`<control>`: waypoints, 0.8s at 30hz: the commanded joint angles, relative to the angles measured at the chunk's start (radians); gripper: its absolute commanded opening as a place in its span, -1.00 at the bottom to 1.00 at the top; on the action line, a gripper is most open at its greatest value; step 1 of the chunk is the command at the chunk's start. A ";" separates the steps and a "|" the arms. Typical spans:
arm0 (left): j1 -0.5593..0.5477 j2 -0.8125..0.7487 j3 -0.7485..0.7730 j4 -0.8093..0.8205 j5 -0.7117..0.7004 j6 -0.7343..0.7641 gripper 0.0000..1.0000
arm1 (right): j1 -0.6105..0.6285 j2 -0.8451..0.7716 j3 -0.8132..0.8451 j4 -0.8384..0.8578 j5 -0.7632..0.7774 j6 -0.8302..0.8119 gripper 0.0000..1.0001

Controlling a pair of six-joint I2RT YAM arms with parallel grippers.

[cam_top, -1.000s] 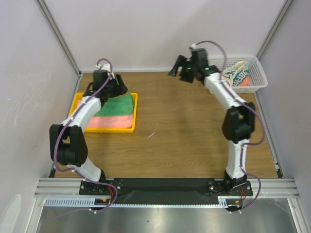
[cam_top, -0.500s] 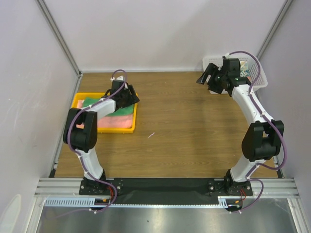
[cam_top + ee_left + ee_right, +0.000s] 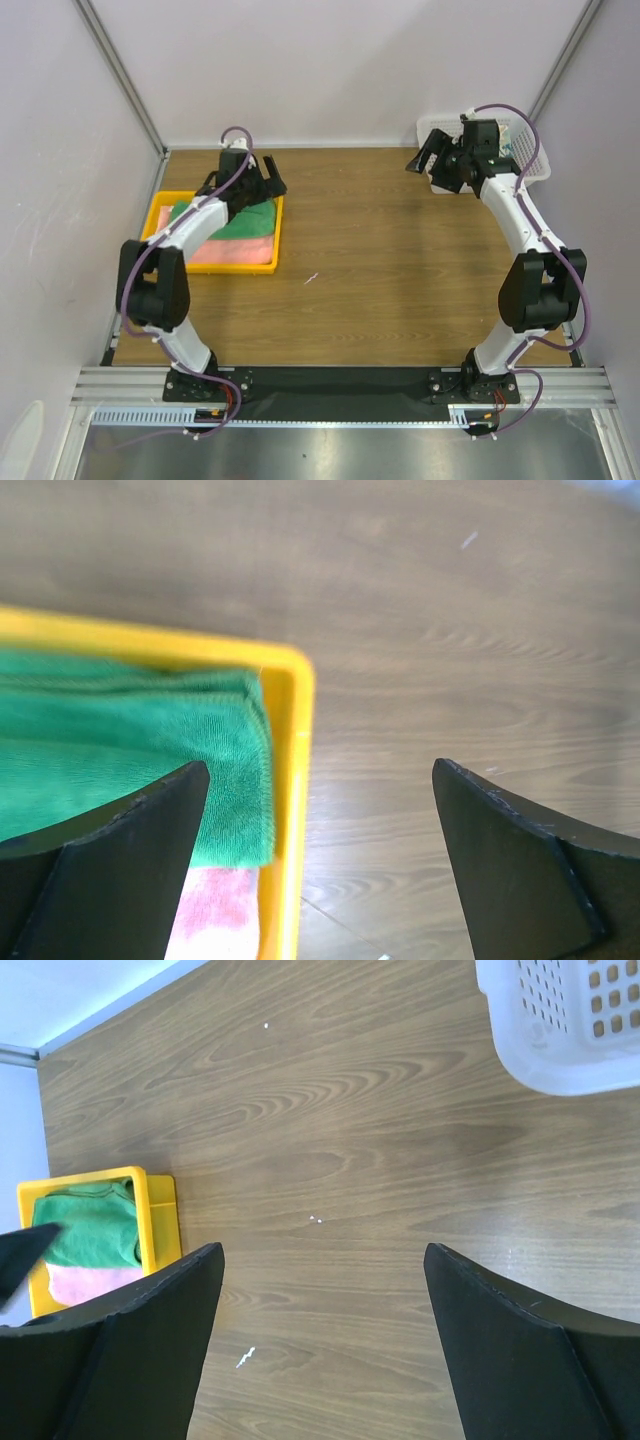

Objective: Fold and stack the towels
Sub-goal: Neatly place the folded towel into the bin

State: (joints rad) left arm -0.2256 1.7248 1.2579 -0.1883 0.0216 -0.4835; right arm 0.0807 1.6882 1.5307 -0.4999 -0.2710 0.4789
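Note:
The green towel (image 3: 243,222) lies folded on top of the salmon-pink towel (image 3: 228,252) in the yellow tray (image 3: 279,238). My left gripper (image 3: 263,181) is open and empty above the tray's back right corner; its view shows the green towel (image 3: 130,740), a strip of the pink towel (image 3: 215,905) and the tray rim (image 3: 296,780) between its jaws (image 3: 320,780). My right gripper (image 3: 432,164) is open and empty, above the table just left of the white mesh basket (image 3: 528,171). The patterned towel is almost wholly hidden behind the right arm.
The basket (image 3: 570,1020) stands at the back right corner; the right wrist view (image 3: 322,1260) also shows the yellow tray (image 3: 160,1210) with the green towel (image 3: 90,1230) far left. Grey walls close in on both sides. A small white speck (image 3: 311,278) lies mid-table.
My left gripper has shifted slightly and come a little lower above the tray's back right corner. My right gripper moved right to the basket's left side, then nearly stopped.

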 commanded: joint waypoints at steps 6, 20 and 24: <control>0.159 -0.249 0.037 -0.105 0.000 0.051 0.99 | -0.006 -0.012 0.045 0.050 -0.051 -0.059 0.82; 0.439 -0.254 -0.153 -0.022 0.135 -0.003 0.99 | -0.006 -0.056 -0.073 0.238 -0.073 0.018 0.88; 0.440 -0.226 -0.158 -0.019 0.140 0.014 1.00 | -0.006 -0.056 -0.093 0.244 -0.053 0.026 0.90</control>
State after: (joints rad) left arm 0.2100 1.4864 1.1004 -0.2481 0.1318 -0.4873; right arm 0.0788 1.6810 1.4448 -0.3168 -0.3298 0.4854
